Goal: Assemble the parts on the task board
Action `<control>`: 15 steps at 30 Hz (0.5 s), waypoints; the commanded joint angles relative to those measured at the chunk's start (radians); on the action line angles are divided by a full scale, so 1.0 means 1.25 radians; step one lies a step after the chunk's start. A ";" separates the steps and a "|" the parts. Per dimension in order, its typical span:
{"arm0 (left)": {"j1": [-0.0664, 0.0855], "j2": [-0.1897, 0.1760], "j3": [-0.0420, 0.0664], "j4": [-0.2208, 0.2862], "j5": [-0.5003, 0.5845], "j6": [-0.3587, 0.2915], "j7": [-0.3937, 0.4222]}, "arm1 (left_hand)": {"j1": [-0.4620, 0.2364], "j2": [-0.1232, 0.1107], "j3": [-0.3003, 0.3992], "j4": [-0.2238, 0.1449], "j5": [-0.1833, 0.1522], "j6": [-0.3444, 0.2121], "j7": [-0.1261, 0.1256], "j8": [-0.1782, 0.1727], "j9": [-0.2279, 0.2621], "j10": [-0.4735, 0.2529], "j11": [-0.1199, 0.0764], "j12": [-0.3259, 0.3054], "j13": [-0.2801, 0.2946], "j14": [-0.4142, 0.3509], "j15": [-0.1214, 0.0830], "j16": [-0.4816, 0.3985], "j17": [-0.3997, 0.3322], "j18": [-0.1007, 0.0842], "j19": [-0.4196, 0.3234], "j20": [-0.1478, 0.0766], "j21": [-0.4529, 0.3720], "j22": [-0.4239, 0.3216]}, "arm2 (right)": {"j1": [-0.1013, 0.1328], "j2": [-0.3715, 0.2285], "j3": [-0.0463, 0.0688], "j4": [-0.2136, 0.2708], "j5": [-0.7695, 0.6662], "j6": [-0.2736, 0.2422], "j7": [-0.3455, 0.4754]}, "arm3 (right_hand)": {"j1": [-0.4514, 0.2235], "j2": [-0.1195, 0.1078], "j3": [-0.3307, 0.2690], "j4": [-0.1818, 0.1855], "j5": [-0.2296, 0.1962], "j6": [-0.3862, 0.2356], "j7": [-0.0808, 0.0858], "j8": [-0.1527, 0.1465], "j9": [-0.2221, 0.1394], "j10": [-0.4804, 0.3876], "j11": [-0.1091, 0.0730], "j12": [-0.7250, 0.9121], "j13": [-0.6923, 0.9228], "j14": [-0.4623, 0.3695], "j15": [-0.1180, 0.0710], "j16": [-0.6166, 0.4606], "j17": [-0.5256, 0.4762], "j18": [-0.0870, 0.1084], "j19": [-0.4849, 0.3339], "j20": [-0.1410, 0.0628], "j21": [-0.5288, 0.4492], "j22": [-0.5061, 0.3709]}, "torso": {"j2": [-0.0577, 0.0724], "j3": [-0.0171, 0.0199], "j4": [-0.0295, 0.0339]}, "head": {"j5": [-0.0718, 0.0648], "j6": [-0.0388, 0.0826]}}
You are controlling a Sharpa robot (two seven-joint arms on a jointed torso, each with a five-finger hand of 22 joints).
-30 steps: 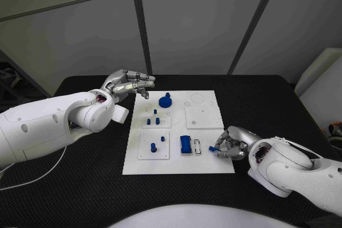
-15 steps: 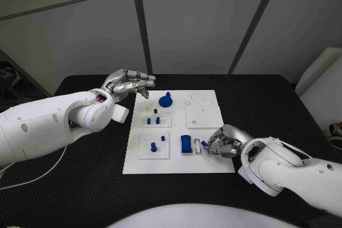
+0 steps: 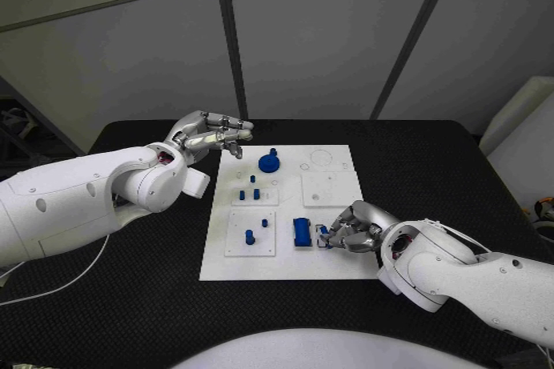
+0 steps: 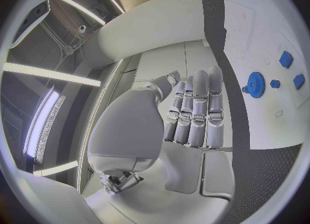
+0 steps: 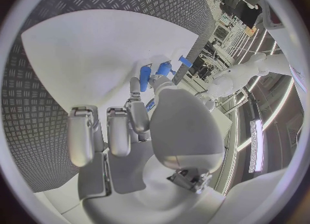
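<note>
The white task board (image 3: 289, 266) lies mid-table. On it are a blue gear (image 3: 268, 162), several small blue pegs (image 3: 248, 238) and a blue block (image 3: 301, 231) standing beside a narrow slot. My right hand (image 3: 355, 229) is low over the board's near right part and pinches a small blue part (image 3: 324, 242) just right of that block. My left hand (image 3: 214, 135) hovers over the board's far left corner, fingers side by side and holding nothing. In the left wrist view the gear lies to the right of the left hand's fingers. The right wrist view shows the right hand (image 5: 142, 125) over the board (image 5: 97, 53).
Raised white sub-plates (image 3: 327, 190) sit on the board, and the pegs stand in the ones on the left. Black table (image 3: 439, 169) surrounds the board, with free room on both sides. Grey wall panels close off the back.
My right hand has moved a little left over the board with the small blue part, closer to the blue block. The left hand has stayed put.
</note>
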 commanded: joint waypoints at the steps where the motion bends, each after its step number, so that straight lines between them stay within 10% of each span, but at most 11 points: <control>1: 0.001 0.000 0.001 0.002 0.002 0.007 0.002 | 0.002 0.007 -0.002 -0.001 0.002 -0.004 -0.001 -0.001 0.000 -0.003 0.000 0.005 0.001 -0.006 -0.001 -0.005 -0.001 -0.014 -0.005 0.001 -0.005 -0.001 | 0.001 0.007 0.000 -0.004 0.006 0.033 0.001 | -0.013 0.000 -0.007 -0.002 0.005 0.003 0.000 0.003 0.000 0.005 -0.001 0.002 0.036 0.066 -0.007 0.005 0.124 -0.005 0.062 -0.004 0.004 0.191 | 0.000 0.0003 -0.0002 | 0.001 -0.002; 15: 0.001 0.000 0.001 0.001 0.002 0.007 0.002 | 0.002 0.007 -0.002 -0.001 0.002 -0.004 -0.001 -0.001 0.000 -0.003 0.000 0.005 0.001 -0.006 -0.001 -0.005 -0.001 -0.014 -0.005 0.001 -0.005 -0.001 | 0.001 0.018 0.000 -0.012 0.006 0.032 0.000 | -0.053 0.001 -0.039 -0.001 -0.031 0.001 0.001 0.005 0.003 0.005 0.001 0.001 0.037 0.065 -0.006 0.004 0.123 -0.004 0.061 -0.003 0.002 0.190 | -0.001 0.0004 -0.0011 | 0.004 -0.003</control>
